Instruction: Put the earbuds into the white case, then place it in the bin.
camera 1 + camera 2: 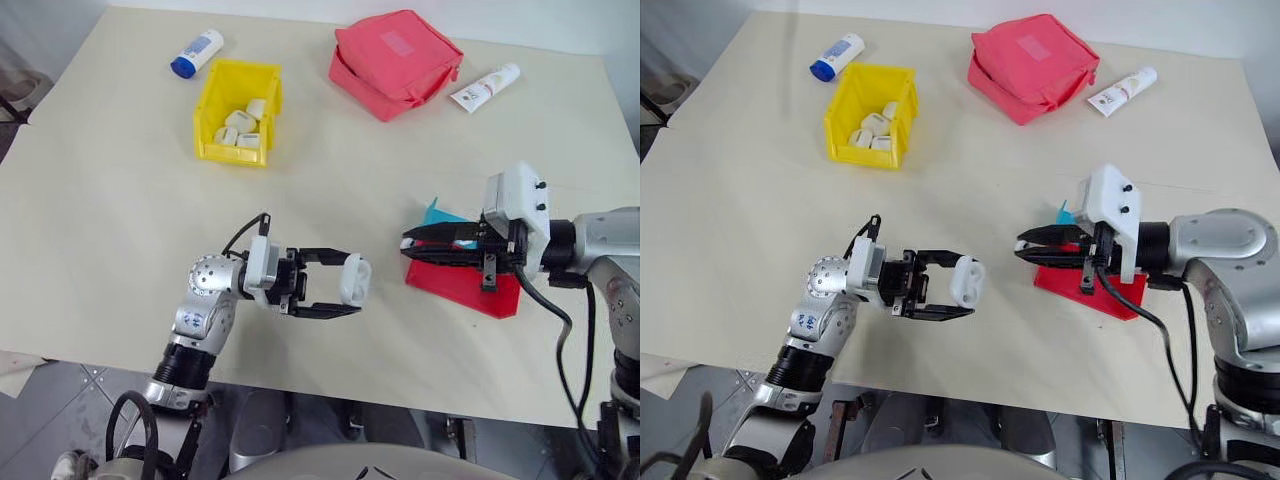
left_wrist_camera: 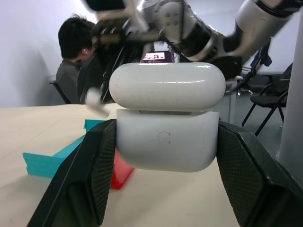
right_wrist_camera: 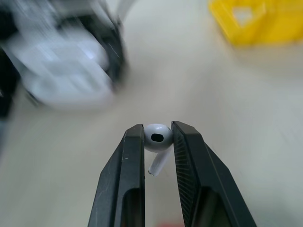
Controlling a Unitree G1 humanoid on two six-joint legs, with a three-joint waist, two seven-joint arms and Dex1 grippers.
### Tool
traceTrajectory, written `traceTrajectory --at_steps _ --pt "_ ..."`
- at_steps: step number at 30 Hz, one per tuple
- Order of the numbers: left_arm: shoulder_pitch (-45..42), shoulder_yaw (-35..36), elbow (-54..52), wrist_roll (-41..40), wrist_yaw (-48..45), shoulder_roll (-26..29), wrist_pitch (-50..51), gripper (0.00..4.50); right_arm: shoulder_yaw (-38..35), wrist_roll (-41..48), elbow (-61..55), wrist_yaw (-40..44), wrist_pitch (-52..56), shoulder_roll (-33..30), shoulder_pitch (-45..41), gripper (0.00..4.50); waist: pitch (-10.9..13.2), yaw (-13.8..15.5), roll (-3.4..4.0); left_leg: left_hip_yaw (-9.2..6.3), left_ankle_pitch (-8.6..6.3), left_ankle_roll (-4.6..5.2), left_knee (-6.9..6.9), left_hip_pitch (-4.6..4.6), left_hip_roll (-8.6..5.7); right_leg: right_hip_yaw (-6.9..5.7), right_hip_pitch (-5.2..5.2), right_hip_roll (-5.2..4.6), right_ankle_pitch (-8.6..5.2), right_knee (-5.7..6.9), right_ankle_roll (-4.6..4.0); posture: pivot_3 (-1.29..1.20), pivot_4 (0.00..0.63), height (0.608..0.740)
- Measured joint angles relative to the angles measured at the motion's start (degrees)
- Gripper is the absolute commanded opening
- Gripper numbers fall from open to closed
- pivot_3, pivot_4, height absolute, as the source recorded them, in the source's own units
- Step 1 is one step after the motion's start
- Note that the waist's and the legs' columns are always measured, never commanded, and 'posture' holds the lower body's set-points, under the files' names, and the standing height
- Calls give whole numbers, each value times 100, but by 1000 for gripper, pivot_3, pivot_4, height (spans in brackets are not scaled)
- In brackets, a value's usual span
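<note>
Left claw [image 1: 345, 291] grips small glossy white pebble-shaped case [image 1: 354, 279], lid ajar, above beige counter [image 1: 120, 210]. Right claw [image 3: 157, 137] pinches one tiny white stemmed earbud [image 3: 157, 139], above red tray [image 1: 462, 286] with blue tray [image 1: 440, 213] just behind. Far back, bright yellow plastic bin [image 1: 215, 98] holds several white cases [image 1: 240, 125].

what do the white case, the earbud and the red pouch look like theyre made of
White case: looks like hard glossy plastic, smooth with soft highlights and a thin lid seam.
Earbud: the same shiny white plastic by its look, with a dark opening.
Red pouch: seems soft matte fabric, going by its creases and sagging edges.
</note>
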Motion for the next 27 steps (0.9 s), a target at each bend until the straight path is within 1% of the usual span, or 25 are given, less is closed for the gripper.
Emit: traceTrajectory --at_steps 4,7,14,16,22,27 --pt "-180 11 199 -31 -85 -67 80 2789 -19 514 -366 -438 50 285 225 471 0 7 0 -3 0 0 1 -2 -2 -1 2 -1 0 -3 0 0 150 740" --pt "-325 39 205 -65 -137 -107 137 2789 85 702 -487 -691 27 395 316 471 0 6 0 -4 0 1 1 -1 -5 0 5 -2 2 -7 3 0 150 740" --pt "-439 132 393 -95 -276 -139 230 2789 205 1015 -479 -1353 -134 794 138 471 0 -3 0 -6 0 0 0 0 -3 -1 6 1 2 -12 3 0 150 740" --pt "-480 139 404 -95 -290 -166 239 2789 325 1076 -478 -1444 -171 831 94 471 0 0 0 -6 0 1 -1 -2 -4 -1 6 0 2 -13 3 0 150 740" --pt "-490 181 412 -95 -341 -159 298 2789 338 1294 -473 -1667 -238 831 27 471 0 5 0 -8 -2 3 -3 -4 -4 -1 9 0 6 -27 6 0 150 740" --pt "-590 224 584 -94 -328 -166 307 2789 488 1334 -481 -1744 -314 829 222 471 0 4 0 -9 -2 3 -4 -3 -4 -3 11 1 7 -29 5 0 150 740"
